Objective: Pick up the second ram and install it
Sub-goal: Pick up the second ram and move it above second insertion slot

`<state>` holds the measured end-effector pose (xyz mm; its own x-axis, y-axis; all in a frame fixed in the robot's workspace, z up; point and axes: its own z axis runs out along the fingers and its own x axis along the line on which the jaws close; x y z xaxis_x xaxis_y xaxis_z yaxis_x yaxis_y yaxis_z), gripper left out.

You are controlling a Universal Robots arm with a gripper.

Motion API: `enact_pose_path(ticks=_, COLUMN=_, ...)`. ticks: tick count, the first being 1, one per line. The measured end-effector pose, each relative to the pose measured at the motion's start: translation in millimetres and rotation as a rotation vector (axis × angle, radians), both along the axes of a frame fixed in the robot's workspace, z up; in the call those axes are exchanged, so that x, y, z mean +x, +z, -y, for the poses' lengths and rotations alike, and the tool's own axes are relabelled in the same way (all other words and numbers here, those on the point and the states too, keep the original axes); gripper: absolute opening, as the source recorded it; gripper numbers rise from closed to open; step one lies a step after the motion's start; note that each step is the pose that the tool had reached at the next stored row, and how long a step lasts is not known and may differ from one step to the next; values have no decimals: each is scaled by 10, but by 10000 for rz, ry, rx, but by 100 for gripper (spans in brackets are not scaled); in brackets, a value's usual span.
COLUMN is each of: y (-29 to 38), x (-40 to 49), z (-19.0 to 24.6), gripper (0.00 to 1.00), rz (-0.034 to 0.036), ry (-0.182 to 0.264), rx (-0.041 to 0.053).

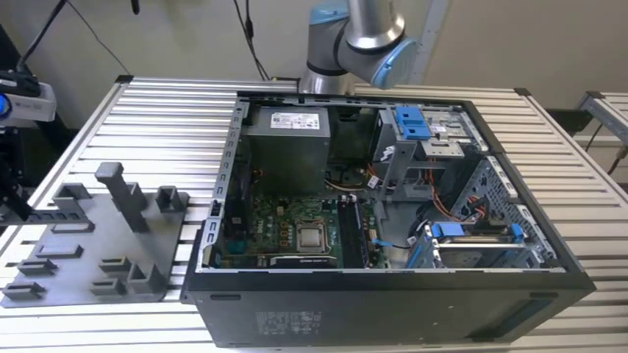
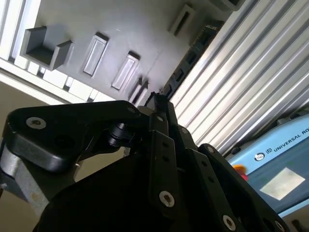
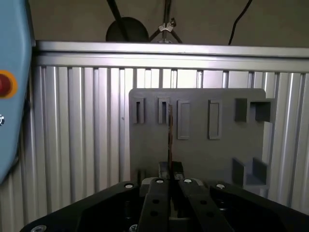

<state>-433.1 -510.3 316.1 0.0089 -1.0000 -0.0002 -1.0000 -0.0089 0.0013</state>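
Progress: pinching the second ram (image 3: 170, 130) in the gripper (image 3: 170, 167) at frame middle, in front of the grey fixture (image 3: 217, 154); not yet installing.

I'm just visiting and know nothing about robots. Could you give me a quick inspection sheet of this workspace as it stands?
Surface: ribbed metal table.
Job's things: second ram, seen edge-on in the first wrist view, with the grey fixture beyond it; open computer case beside the fixture.
Clutter: nothing seen.
Gripper: gripper shut on the second ram.
Cables: orange wires inside the case; black cables hanging behind the table.
Surroundings: pale wall; arm base behind the case.
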Motion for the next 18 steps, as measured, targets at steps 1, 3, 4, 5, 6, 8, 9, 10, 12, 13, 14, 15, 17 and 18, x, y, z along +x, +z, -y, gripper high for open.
enact_pose_path(ticks=1, y=20, x=0, z=0, gripper=14, rz=-1, ry=0, rx=0)
enact_pose_path(ticks=3, y=59, x=1, z=1, gripper=14, rz=0, ry=2, rx=1)
enact_pose_path(ticks=4, y=78, x=1, z=1, gripper=14, rz=0, ry=2, rx=1)
enact_pose_path(ticks=5, y=97, x=1, z=1, gripper=14, rz=0, ry=1, rx=2)
enact_pose_path(ticks=6, y=115, x=1, z=1, gripper=14, rz=0, ry=1, rx=2)
enact_pose_path(ticks=8, y=149, x=0, z=0, gripper=14, rz=-1, ry=-1, rx=3)
enact_pose_path(ticks=9, y=165, x=0, z=0, gripper=14, rz=-1, ry=-1, rx=3)
enact_pose_path(ticks=10, y=183, x=0, z=0, gripper=14, rz=-1, ry=-1, rx=4)
enact_pose_path(ticks=12, y=217, x=0, z=0, gripper=14, rz=0, ry=-2, rx=5)
enact_pose_path(ticks=13, y=234, x=0, z=0, gripper=14, rz=0, ry=-3, rx=6)
enact_pose_path(ticks=14, y=253, x=0, z=0, gripper=14, rz=0, ry=-3, rx=7)
enact_pose_path(ticks=15, y=272, x=0, z=0, gripper=14, rz=0, ry=-3, rx=6)
enact_pose_path(ticks=17, y=312, x=0, z=0, gripper=14, rz=0, ry=-3, rx=7)
enact_pose_path(ticks=18, y=332, x=0, z=0, gripper=14, rz=1, ry=-4, rx=8)
